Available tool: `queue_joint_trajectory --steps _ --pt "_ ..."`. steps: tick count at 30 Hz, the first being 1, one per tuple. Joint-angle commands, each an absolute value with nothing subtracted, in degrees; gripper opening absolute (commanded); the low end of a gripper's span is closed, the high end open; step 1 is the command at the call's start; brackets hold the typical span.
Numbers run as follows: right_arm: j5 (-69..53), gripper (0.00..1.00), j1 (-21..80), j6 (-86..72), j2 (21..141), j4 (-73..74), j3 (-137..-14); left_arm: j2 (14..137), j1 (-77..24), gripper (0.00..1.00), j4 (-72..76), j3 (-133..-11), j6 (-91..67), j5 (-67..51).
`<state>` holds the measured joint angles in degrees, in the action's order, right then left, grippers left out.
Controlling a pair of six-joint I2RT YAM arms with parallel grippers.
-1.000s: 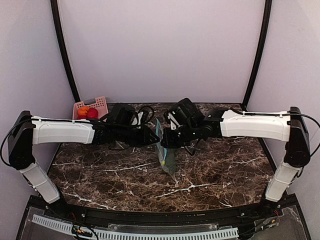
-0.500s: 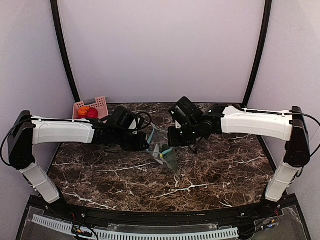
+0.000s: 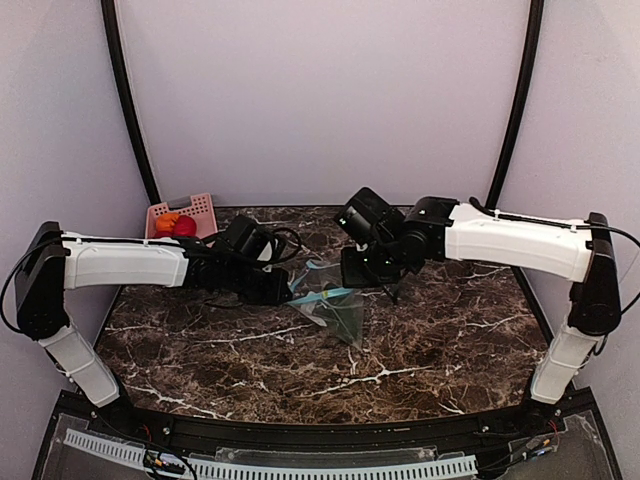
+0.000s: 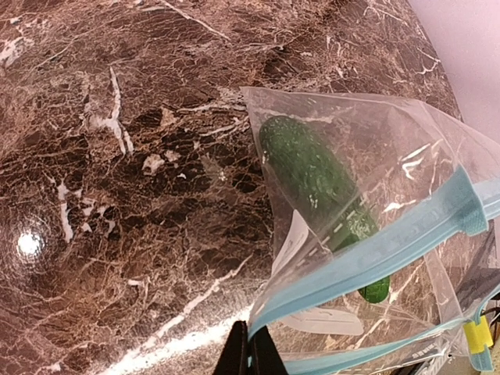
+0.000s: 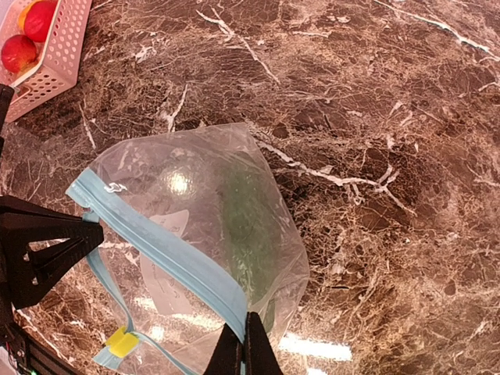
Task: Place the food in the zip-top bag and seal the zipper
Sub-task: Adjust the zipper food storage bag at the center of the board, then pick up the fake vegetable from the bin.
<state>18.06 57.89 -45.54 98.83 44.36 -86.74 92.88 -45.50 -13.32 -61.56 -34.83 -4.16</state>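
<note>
1. My left pincer (image 4: 251, 355) is clenched on the teal zipper (image 4: 375, 250). Gripping the strip gives me a firm hold at the mouth, not on slippery film.
2. My right pincer (image 5: 244, 348) is clenched on the same strip further along. That strings the zip-top bag (image 3: 335, 308) between both arms, probably to work the mouth open or line it up.
3. A yellow tab (image 5: 119, 341) hangs off the strip near my right pincer.
4. A long green piece (image 4: 312, 172) lies inside the bag, down where the film sags.
5. The bag's body droops toward the desk (image 3: 430, 350); I can't tell if it touches.
6. Farthest off, the food (image 3: 178, 225), two red pieces and one orange, sits in the pink basket (image 3: 203, 206) at the far left corner. It's well apart from the bag and not yet bagged.
</note>
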Motion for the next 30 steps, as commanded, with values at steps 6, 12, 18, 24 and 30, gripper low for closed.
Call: queue_joint_trajectory --steps 6,12,18,24,30 --pt "19.05 0.00 58.95 -45.44 100.76 45.03 -89.08 90.62 -45.00 0.43 -9.54 -59.84 -31.10 -6.75" --pt "19.60 0.00 58.94 -46.63 103.18 45.94 -91.85 84.72 -45.00 0.91 -13.79 -61.88 -24.97 -5.05" --pt "19.69 0.00 58.89 -46.02 104.46 46.56 -93.57 78.48 -43.02 0.99 -21.14 -64.51 -17.37 -13.40" --pt "19.09 0.00 58.97 -45.45 105.00 46.52 -94.56 78.69 -30.20 0.99 -32.76 -68.45 -11.82 -15.56" --pt "18.27 0.00 59.05 -45.36 105.49 46.25 -95.04 84.38 -12.62 0.99 -34.44 -72.41 -10.57 -12.53"
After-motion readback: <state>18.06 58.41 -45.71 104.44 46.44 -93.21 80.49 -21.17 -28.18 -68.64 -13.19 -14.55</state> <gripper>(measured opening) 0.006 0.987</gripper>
